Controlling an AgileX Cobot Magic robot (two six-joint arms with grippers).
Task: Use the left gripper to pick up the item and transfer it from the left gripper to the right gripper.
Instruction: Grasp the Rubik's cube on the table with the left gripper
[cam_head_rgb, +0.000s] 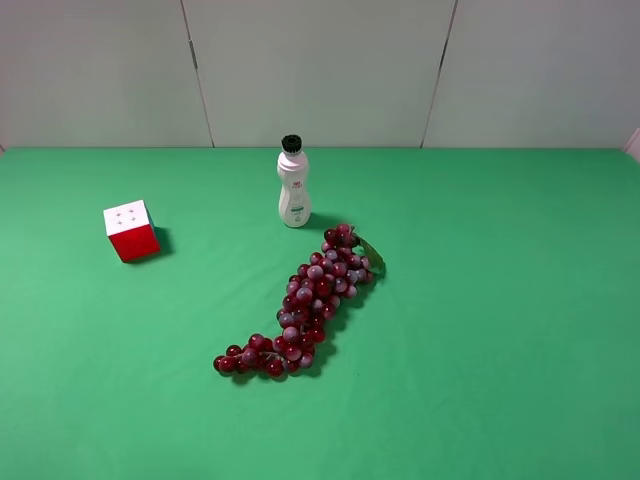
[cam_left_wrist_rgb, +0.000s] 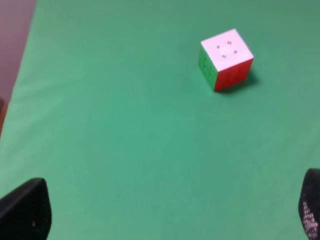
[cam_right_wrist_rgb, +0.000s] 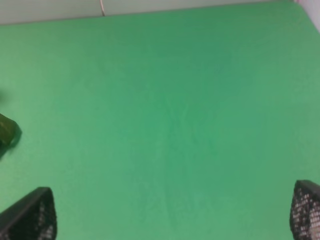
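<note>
The item, a puzzle cube (cam_head_rgb: 131, 229) with a white top and a red side, sits on the green cloth at the left. In the left wrist view the cube (cam_left_wrist_rgb: 226, 59) shows white, red and green faces, well ahead of the left gripper (cam_left_wrist_rgb: 170, 212). That gripper is open and empty; only its two black fingertips (cam_left_wrist_rgb: 25, 210) show at the frame's lower corners. The right gripper (cam_right_wrist_rgb: 172, 210) is open and empty over bare green cloth; its fingertips (cam_right_wrist_rgb: 30, 215) show at the lower corners. Neither arm appears in the exterior high view.
A white bottle (cam_head_rgb: 293, 183) with a black cap stands upright at the back centre. A red grape bunch (cam_head_rgb: 305, 300) lies diagonally across the middle; a dark bit of its leaf (cam_right_wrist_rgb: 7, 131) shows in the right wrist view. A grey wall (cam_head_rgb: 320, 70) runs behind the table.
</note>
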